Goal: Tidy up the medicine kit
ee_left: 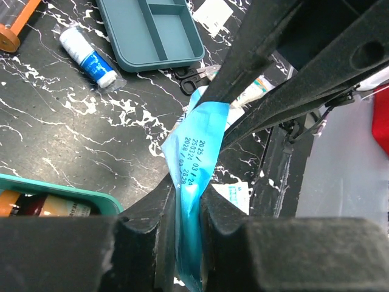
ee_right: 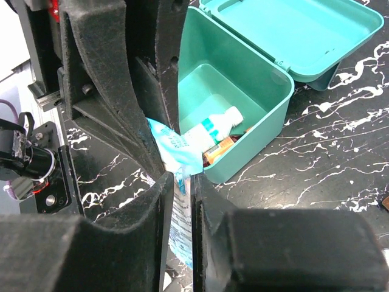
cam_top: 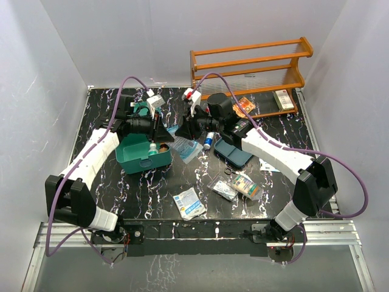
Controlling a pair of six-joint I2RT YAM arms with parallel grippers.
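Looks like a handover: your left gripper [ee_left: 187, 196] clamps the blue packet [ee_left: 197, 152]. The narrow right gripper [ee_right: 177, 182] holds it too. Next, carry it into the medicine kit [ee_right: 258, 137].

light: bright, even, from overhead
shadows: soft, short on worktop [cam_top: 152, 194]
glare: faint sheen on marble
focus: left tool fingers [ee_left: 140, 237] blurred close-up; blue packet [ee_left: 197, 152] print sharp

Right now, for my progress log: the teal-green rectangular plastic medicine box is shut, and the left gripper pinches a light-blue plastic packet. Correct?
No. The teal-green plastic medicine box stands open, lid back, per the right wrist view; the left gripper does pinch the light-blue plastic packet.
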